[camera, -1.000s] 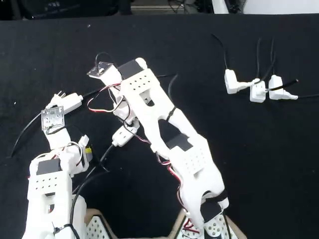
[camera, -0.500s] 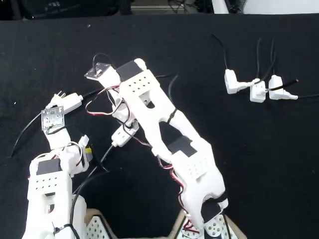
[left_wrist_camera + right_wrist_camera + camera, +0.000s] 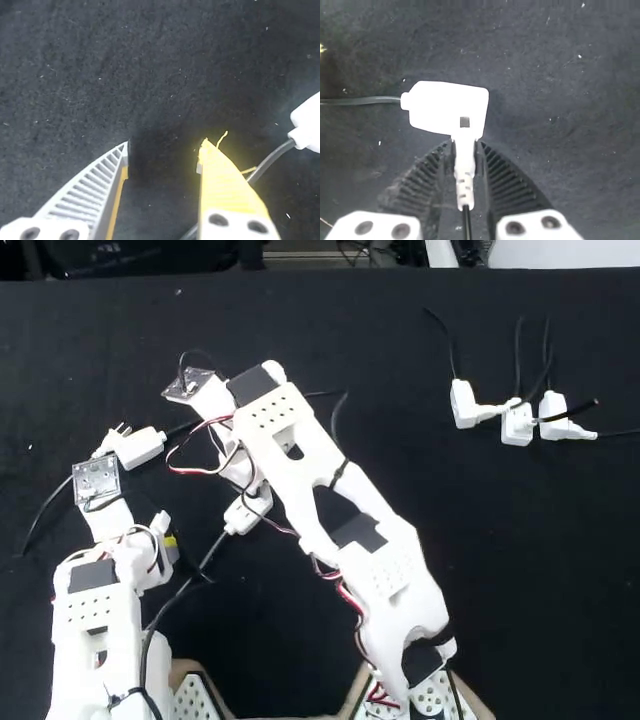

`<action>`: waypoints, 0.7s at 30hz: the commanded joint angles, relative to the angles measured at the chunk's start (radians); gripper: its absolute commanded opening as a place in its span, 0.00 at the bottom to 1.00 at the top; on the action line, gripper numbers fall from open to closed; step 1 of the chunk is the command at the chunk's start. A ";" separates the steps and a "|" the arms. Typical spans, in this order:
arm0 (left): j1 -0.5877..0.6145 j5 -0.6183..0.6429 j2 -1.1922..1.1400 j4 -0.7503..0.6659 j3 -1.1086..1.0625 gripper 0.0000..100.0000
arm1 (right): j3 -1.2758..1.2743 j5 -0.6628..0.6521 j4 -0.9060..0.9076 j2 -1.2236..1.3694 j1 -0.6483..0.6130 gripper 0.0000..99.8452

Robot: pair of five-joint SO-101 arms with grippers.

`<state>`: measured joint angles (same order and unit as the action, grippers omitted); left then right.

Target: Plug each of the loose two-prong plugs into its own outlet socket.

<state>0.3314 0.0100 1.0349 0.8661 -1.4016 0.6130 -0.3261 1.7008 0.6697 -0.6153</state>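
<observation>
Here our right gripper (image 3: 464, 146) clamps the neck of a white plug (image 3: 447, 107), its body just beyond the tips; our left gripper (image 3: 163, 145) gapes empty.

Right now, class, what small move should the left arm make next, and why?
Probably shift the left pincer sideways to the outlet socket. Its jaws stand open over bare black cloth, holding nothing, while that socket lies close beside it.
</observation>
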 commanded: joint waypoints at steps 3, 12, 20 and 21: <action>0.016 -0.005 0.011 0.005 0.042 0.22 | 0.070 0.005 0.018 0.028 0.011 0.01; 0.016 -0.005 0.011 0.005 0.042 0.22 | 0.071 0.011 0.023 0.090 0.009 0.01; 0.028 -0.005 0.011 0.005 0.042 0.22 | 0.061 0.192 0.015 0.104 0.018 0.01; 0.038 -0.003 0.011 0.005 0.042 0.22 | 0.061 0.201 0.015 0.104 0.018 0.01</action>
<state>0.3391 0.0084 1.0349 0.8661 -1.4016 0.6912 -0.1741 1.7208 0.7587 -0.6122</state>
